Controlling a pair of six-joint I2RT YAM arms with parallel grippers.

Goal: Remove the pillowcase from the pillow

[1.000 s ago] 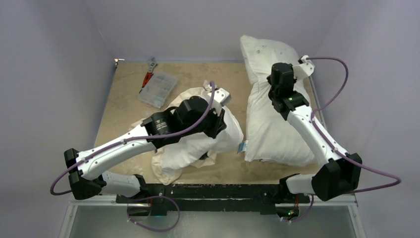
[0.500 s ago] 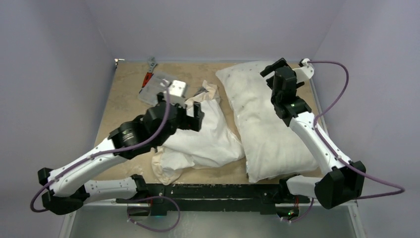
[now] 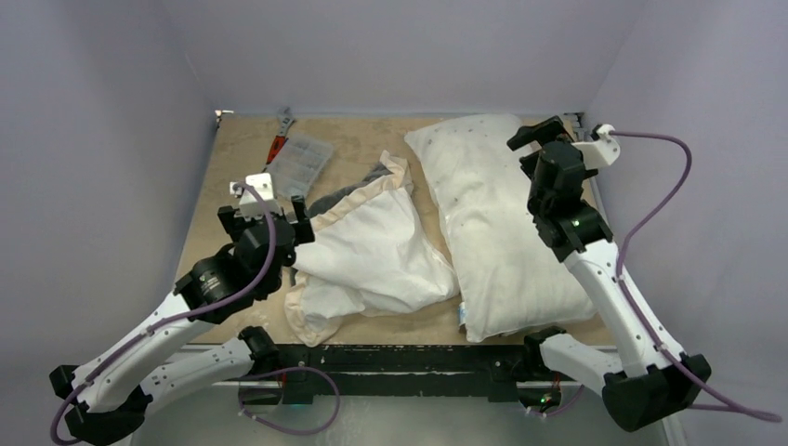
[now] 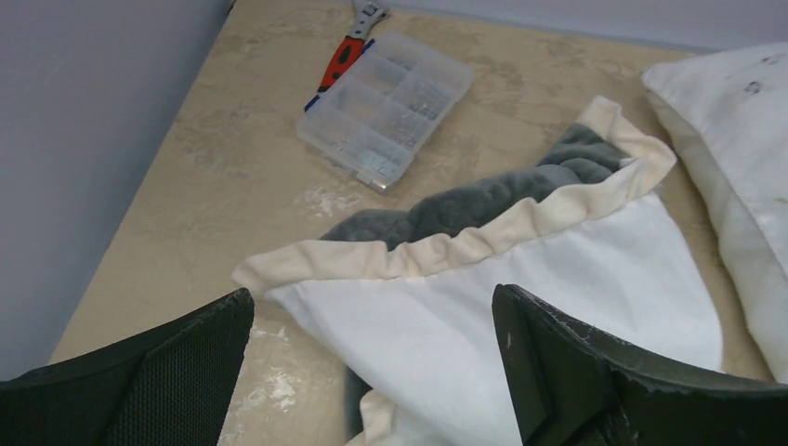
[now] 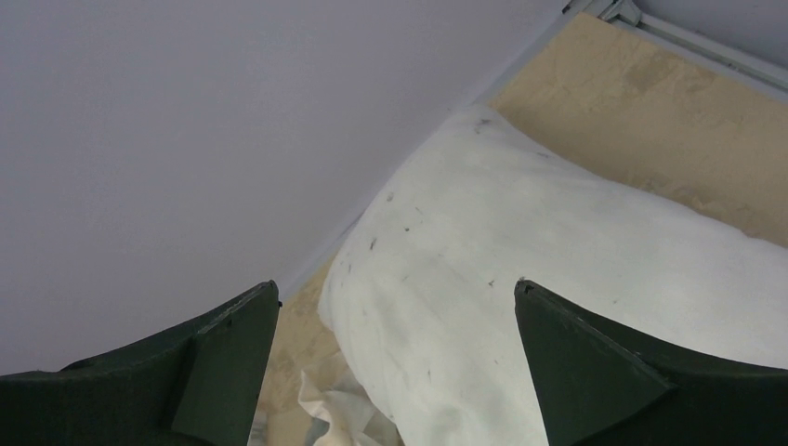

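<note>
Clutter on my table.
I see a red-handled wrench lying just behind the clear parts box.

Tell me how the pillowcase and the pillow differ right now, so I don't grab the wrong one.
The pillowcase lies limp and creased; the pillow is plump and full. The pillowcase has a cream frill and grey plush showing at its far edge; the pillow is plain, with faint dark specks. The pillowcase sits left of the pillow. Both are mostly white and lie on the table.
</note>
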